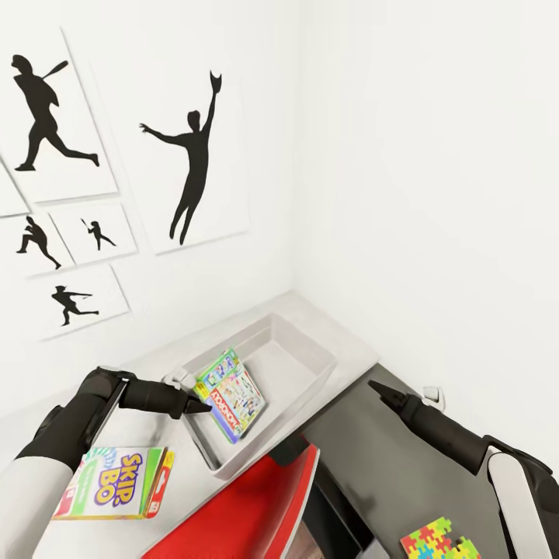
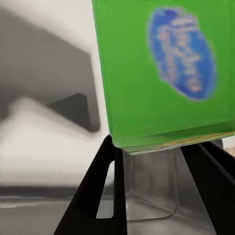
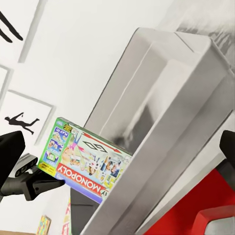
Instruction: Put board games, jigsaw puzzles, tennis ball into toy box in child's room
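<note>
Over the near rim of the toy box [image 1: 310,349] on the pale counter [image 1: 341,326], left gripper [image 1: 203,405] clamped on an edge of the Monopoly box [image 1: 233,396], held tilted and half inside the bin. Beside the left arm, Skip-Bo box [image 1: 116,481] flat on the counter; a jigsaw puzzle [image 1: 439,541] on the lower dark section. Right gripper [image 1: 375,387] raised over that dark section, empty, jaw state impossible to tell.

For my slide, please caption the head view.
Left fingers hold the Monopoly box tilted over the toy box.
</note>
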Controlling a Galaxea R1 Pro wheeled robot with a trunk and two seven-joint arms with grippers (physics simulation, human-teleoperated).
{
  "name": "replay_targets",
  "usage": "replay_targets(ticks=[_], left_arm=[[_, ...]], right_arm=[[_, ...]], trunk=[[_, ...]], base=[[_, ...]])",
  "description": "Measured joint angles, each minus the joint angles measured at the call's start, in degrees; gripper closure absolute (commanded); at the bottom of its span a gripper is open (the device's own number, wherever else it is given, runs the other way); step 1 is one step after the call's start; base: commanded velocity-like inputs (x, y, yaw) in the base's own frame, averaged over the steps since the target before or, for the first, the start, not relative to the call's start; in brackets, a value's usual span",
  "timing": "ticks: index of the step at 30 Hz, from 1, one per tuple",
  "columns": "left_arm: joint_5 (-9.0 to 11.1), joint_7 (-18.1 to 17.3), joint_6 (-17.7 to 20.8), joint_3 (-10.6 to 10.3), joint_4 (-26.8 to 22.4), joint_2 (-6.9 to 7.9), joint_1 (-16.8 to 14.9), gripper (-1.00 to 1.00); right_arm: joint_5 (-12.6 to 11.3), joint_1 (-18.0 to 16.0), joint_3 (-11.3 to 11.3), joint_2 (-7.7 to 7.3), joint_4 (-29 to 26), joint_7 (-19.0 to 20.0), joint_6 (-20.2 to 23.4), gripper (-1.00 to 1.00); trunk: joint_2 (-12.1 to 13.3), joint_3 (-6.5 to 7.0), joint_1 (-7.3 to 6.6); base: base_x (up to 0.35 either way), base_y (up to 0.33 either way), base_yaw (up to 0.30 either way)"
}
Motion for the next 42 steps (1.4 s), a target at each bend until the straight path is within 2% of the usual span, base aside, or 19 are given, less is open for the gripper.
replay_targets(ticks=[8, 14, 20, 42], left_arm=[[0.1, -0.1, -0.6, 0.7, -0.2, 0.08, -0.2, 1.00], [0.1, -0.3, -0.7, 0.8, -0.3, 0.09, -2.3, 1.00], [0.1, -0.8, -0.7, 0.9, -0.4, 0.10, -3.0, 1.00], [-0.5, -1.1, -0.9, 0.4, -0.3, 0.09, -3.2, 1.00]], right_arm=[[0.0, 0.0, 0.0, 0.00, 0.0, 0.0, -0.1, -1.00], [0.0, 0.0, 0.0, 0.00, 0.0, 0.0, -0.1, -1.00], [0.0, 0.0, 0.0, 0.00, 0.0, 0.0, -0.1, -1.00], [0.0, 0.0, 0.0, 0.00, 0.0, 0.0, 0.0, -1.00]], trunk=[[0.0, -0.56, 0.00], [0.0, -0.98, 0.00], [0.0, -1.40, 0.00], [0.0, -2.94, 0.00]], base=[[0.000, 0.000, 0.000], [0.000, 0.000, 0.000], [0.000, 0.000, 0.000], [0.000, 0.000, 0.000]])
